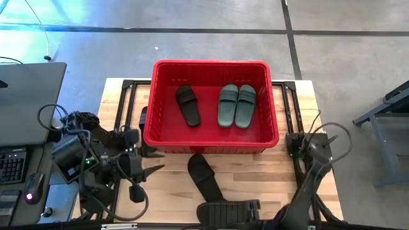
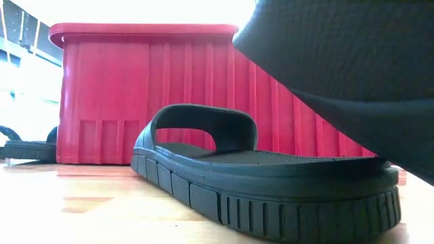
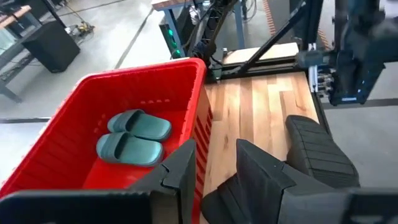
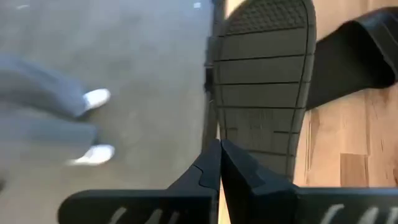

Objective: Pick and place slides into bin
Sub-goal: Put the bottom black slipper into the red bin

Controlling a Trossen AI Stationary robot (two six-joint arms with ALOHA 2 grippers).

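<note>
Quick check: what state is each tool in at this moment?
Left tool: open, holding nothing, beside the red bin.
Right tool: shut on the edge of a black slide at the table's near edge.

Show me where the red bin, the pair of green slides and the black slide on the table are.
red bin (image 1: 211,142): high view, near rim.
green slides (image 1: 236,105): high view, where the two straps meet.
black slide on the table (image 1: 203,174): high view, its footbed.

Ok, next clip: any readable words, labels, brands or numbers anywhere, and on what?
None can be read.
Red bin: no label visible on its walls.
Black slide at the right end effector: its sole shows faint moulded marks, too blurred to read.
Keyboard at the high view's left edge: keys too small to read.
</note>
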